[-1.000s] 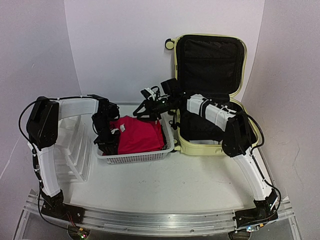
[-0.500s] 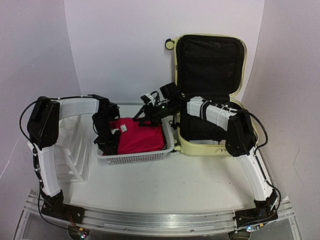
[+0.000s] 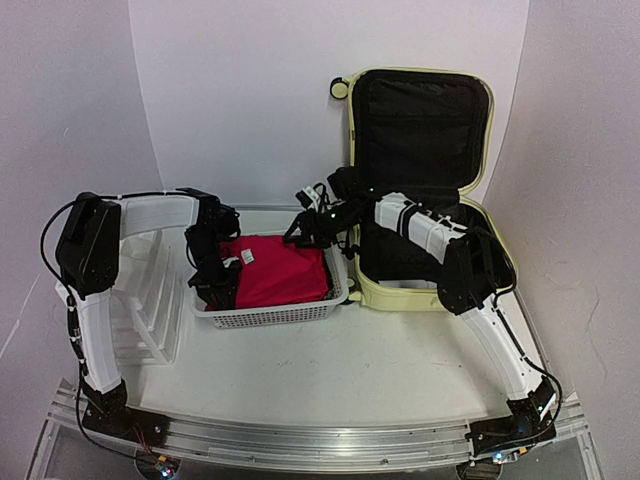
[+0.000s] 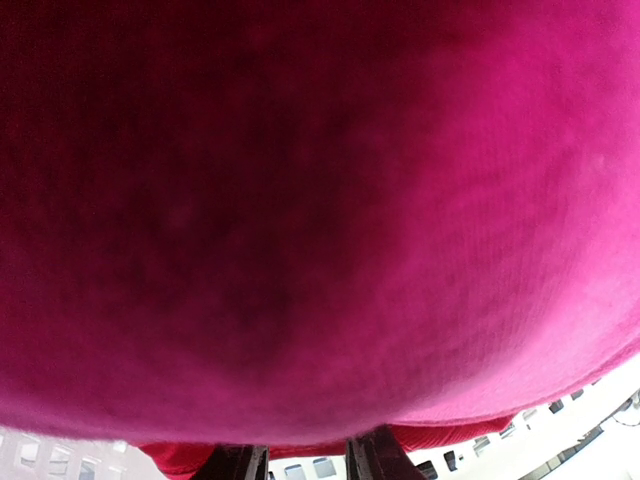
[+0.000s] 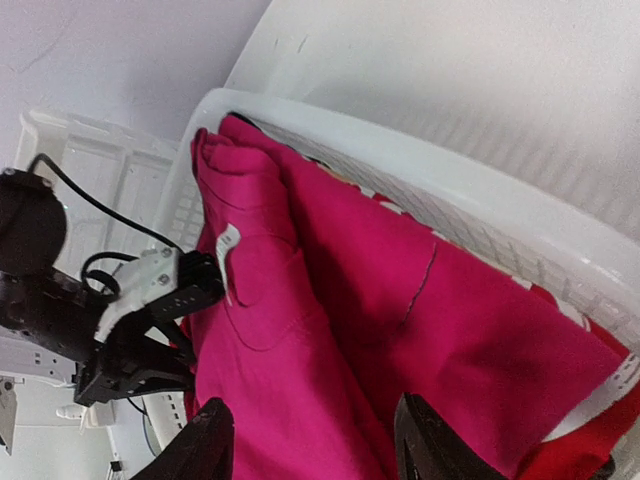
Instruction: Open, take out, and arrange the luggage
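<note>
The luggage (image 3: pixel 410 296) is a pale yellow hard-shell case with rounded corners, set at the back right of the table (image 3: pixel 350 370) and lying open. Its base rests flat while the lid stands upright against the rear wall, both halves lined in black fabric, and 1 black-and-cream wheel (image 3: pixel 339 89) shows at the lid's top left corner. Just left of it sits a white mesh basket (image 3: pixel 270 317) holding a folded magenta-red garment (image 3: pixel 275 270), and a white drawer organiser (image 3: pixel 150 300) lies further left. The right gripper (image 3: pixel 303 228) hovers over the basket's far right corner with its 2 fingers spread wide and nothing between them. The left gripper (image 3: pixel 212 285) is down at the basket's left end against the garment. In its wrist view the cloth hides nearly all of the fingers, so whether they grip it cannot be told. The table is smooth and white, with an aluminium rail (image 3: pixel 300 440) along its near edge, and plain pale walls curve around the back and sides.
</note>
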Action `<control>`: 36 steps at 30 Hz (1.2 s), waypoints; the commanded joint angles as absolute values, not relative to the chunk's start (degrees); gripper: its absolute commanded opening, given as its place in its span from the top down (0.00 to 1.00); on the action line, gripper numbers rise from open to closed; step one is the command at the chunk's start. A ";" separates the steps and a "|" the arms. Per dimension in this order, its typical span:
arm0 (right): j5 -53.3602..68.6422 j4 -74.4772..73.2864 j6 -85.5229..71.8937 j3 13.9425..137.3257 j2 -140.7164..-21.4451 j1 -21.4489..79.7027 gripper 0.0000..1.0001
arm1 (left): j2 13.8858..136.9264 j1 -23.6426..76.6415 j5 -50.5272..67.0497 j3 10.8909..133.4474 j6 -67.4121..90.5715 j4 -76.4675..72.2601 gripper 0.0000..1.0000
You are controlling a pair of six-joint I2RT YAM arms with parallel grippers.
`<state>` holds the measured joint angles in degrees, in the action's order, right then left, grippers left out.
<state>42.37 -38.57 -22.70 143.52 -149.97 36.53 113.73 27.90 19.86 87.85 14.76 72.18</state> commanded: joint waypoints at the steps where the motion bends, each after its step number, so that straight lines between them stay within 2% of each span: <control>1: 43.95 -38.98 -20.86 145.88 -151.76 38.01 0.46 | 115.18 27.95 19.91 89.48 13.62 72.16 0.73; 2: 43.62 -39.00 -20.60 145.80 -151.89 38.20 0.48 | 115.22 27.95 19.84 89.43 13.62 72.19 0.73; 7: 39.58 -39.03 -20.56 145.85 -151.39 38.24 0.72 | 114.90 27.95 19.69 88.75 13.86 72.07 0.73; 11: 44.32 -38.35 -23.53 148.52 -151.28 38.43 0.99 | 114.78 27.95 19.39 88.57 13.89 71.92 0.73; 13: 47.13 -38.06 -24.47 148.54 -149.79 38.92 1.00 | 114.86 27.95 19.28 88.72 13.89 71.94 0.73; 16: 44.72 -38.19 -20.76 140.89 -143.52 40.16 1.00 | 115.24 27.95 19.16 88.94 13.89 71.83 0.73; 19: 30.40 -44.32 -9.99 134.74 -137.92 42.69 1.00 | 115.38 27.95 19.13 89.03 13.90 71.79 0.73; 22: 15.91 -54.64 7.46 135.77 -137.41 46.87 1.00 | 115.40 27.95 19.08 89.03 13.89 71.72 0.74; 24: 15.74 -56.49 11.51 134.06 -136.40 48.56 0.91 | 115.25 27.95 19.06 88.87 13.89 71.76 0.74; 27: 24.51 -56.45 10.51 132.91 -135.70 49.76 0.83 | 115.31 28.00 19.15 88.48 13.76 71.65 0.74; 30: 33.05 -56.44 7.96 135.34 -137.61 51.40 0.68 | 115.26 27.95 19.04 89.00 13.46 71.70 0.74; 32: 34.21 -56.38 6.17 135.83 -138.00 51.76 0.55 | 114.93 27.95 18.88 89.67 13.36 71.80 0.75; 36: 35.88 -55.27 3.68 133.11 -136.08 51.66 0.43 | 113.55 27.95 18.81 89.98 14.02 71.67 0.75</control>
